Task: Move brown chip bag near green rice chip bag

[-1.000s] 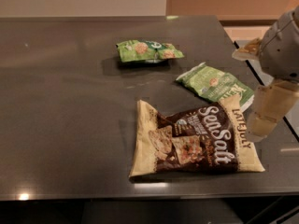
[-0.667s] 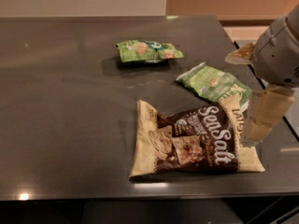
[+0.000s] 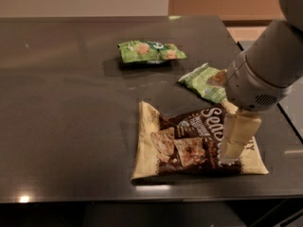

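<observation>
In the camera view we see the brown chip bag [image 3: 189, 148] lying flat near the front edge of the dark worktop [image 3: 71, 103], its cream end to the left and its white lettering to the right. The green rice chip bag [image 3: 149, 51] lies well apart from it, farther back and a little to the left. A paler green bag [image 3: 203, 82] sits between the two, off to the right. The tool [image 3: 233, 154] hangs from the grey arm [image 3: 260, 74] over the right half of the brown chip bag, its tip at the bag's face or just above it. It is set fully open, and holds nothing. We judge the bag light, soft and puffed with air, with a slick, crinkly film and brittle chips inside, so a hard squeeze through the middle would crush them. We would take it by a raised fold or by the flat sealed edge on the right, pinch gently, and lift it clear rather than drag it, since the film could slip free.
</observation>
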`<state>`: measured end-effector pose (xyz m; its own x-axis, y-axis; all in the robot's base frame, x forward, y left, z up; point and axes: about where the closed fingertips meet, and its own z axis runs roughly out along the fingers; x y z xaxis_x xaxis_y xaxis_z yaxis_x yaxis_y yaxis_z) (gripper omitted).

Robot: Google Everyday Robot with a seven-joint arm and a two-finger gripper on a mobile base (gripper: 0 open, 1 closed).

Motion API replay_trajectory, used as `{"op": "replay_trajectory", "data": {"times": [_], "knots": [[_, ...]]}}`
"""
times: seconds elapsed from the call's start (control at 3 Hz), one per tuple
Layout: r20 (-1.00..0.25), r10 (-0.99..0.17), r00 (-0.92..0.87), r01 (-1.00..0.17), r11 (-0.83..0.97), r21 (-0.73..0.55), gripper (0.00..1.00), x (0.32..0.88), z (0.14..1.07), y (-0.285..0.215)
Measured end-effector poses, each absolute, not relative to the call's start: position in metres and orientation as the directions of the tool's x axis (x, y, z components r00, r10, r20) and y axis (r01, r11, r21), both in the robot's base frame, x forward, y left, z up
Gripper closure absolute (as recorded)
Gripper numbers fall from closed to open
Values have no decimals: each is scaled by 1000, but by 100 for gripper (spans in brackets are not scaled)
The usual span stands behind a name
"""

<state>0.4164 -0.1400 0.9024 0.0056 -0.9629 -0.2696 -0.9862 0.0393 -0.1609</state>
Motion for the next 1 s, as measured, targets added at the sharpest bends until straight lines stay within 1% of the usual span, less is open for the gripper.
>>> {"op": "replay_trajectory", "data": {"times": [1.0], "knots": [[-214,-977,8,-993,18,-119,0,416,866,-138]]}}
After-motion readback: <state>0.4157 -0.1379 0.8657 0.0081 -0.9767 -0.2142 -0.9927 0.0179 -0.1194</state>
